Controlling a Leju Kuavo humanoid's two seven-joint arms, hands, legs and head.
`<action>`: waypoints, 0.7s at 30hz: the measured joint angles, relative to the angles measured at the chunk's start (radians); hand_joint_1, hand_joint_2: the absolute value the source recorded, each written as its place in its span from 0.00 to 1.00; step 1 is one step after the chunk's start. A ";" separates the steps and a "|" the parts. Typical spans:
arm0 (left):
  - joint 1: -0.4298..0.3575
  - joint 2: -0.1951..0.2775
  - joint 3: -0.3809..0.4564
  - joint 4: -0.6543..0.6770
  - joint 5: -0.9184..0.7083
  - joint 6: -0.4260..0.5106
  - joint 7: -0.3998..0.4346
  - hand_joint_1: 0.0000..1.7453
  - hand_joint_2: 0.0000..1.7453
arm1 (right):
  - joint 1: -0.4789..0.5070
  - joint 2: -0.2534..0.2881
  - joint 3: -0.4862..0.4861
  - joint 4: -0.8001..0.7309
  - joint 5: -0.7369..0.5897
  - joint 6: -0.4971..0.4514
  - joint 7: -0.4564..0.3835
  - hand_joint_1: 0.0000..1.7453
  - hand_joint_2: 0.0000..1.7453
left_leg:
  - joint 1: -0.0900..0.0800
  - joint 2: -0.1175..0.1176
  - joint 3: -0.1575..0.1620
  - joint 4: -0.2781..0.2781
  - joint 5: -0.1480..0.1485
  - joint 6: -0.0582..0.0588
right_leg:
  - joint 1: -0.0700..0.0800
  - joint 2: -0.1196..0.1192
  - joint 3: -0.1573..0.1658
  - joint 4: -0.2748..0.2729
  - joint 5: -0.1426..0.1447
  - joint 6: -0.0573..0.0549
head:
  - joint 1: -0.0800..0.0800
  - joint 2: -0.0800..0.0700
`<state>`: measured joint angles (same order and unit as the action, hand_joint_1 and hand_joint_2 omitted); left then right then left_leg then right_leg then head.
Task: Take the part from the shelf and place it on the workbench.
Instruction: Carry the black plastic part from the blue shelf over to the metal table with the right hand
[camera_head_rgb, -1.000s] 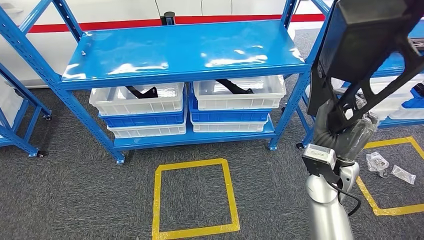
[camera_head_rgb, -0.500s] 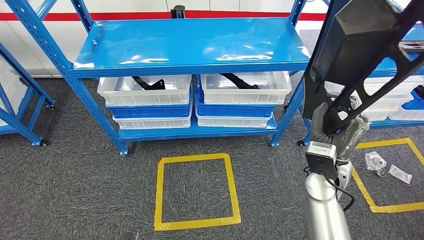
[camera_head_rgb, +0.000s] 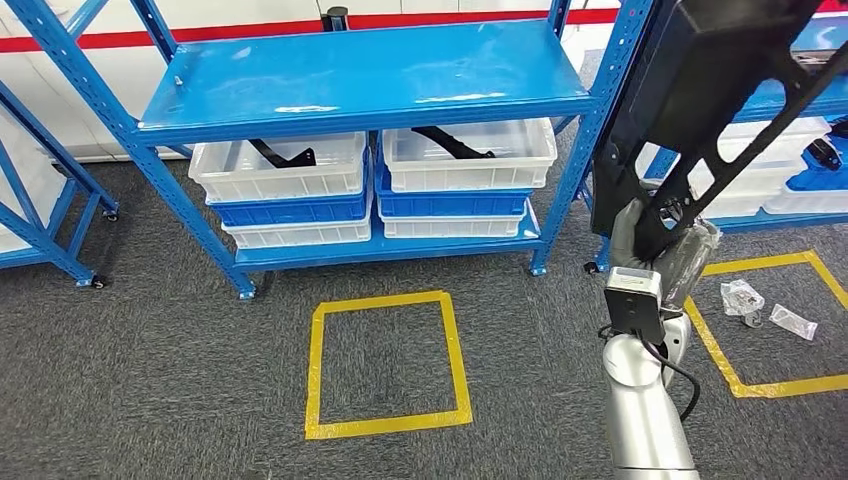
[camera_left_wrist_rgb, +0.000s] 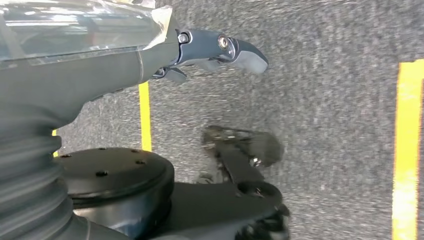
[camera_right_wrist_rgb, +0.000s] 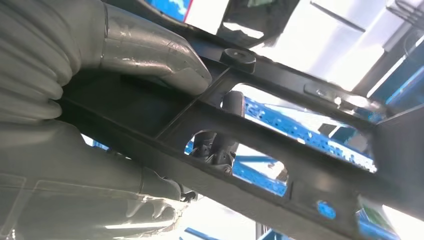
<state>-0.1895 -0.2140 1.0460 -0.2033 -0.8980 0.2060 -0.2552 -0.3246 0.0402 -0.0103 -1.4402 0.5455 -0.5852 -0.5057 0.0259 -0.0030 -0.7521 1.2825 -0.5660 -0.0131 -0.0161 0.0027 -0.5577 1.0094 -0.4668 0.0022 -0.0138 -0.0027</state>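
A large black frame-shaped part (camera_head_rgb: 720, 80) stands up in front of me at the right of the head view, gripped at its lower end by my right hand (camera_head_rgb: 660, 245). In the right wrist view the grey thumb (camera_right_wrist_rgb: 155, 55) and the hand press around the part's black struts (camera_right_wrist_rgb: 280, 130). My left hand (camera_left_wrist_rgb: 150, 60) hangs over the grey carpet, its fingers (camera_left_wrist_rgb: 225, 46) stretched out with nothing in them. The blue shelf (camera_head_rgb: 360, 80) stands ahead, its top board bare. Below it, white bins (camera_head_rgb: 285, 165) hold more black parts (camera_head_rgb: 445, 142).
A yellow tape square (camera_head_rgb: 385, 365) marks the carpet before the shelf. A second yellow square at the right holds small plastic bags (camera_head_rgb: 745, 298). Another blue rack (camera_head_rgb: 40, 200) stands at the left, and a shelf with white bins (camera_head_rgb: 790, 170) behind the held part.
The whole picture has shifted, so the camera has moved: the shelf now sits a little farther left and back. My right hand still holds the black part upright.
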 joint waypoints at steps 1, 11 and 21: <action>0.000 0.001 0.000 0.000 0.000 0.000 0.000 0.00 1.00 | 0.000 0.000 0.000 0.003 0.000 0.000 0.000 1.00 1.00 | 0.000 0.000 0.005 0.027 0.001 0.002 | 0.005 0.000 -0.013 0.001 0.010 -0.002 | -0.001 0.000; 0.000 0.004 0.000 0.000 0.002 0.001 -0.008 0.00 1.00 | -0.003 -0.001 -0.001 0.016 -0.002 0.000 0.001 1.00 1.00 | -0.026 0.005 0.221 -0.285 0.085 0.065 | 0.016 -0.005 -0.084 0.028 0.045 0.035 | 0.000 0.000; 0.002 0.002 0.001 0.000 0.006 0.001 -0.009 0.00 1.00 | 0.002 -0.002 0.000 0.019 -0.003 -0.001 0.002 1.00 1.00 | -0.004 0.016 0.081 -0.273 0.197 0.029 | -0.021 -0.003 0.043 0.055 -0.051 0.101 | 0.013 0.000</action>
<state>-0.1878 -0.2122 1.0468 -0.2038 -0.8919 0.2073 -0.2641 -0.3225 0.0382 -0.0100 -1.4213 0.5427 -0.5859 -0.5042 0.0222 0.0131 -0.6715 1.0094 -0.3688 0.0154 -0.0368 0.0001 -0.5152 1.0641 -0.5173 0.1030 -0.0008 -0.0027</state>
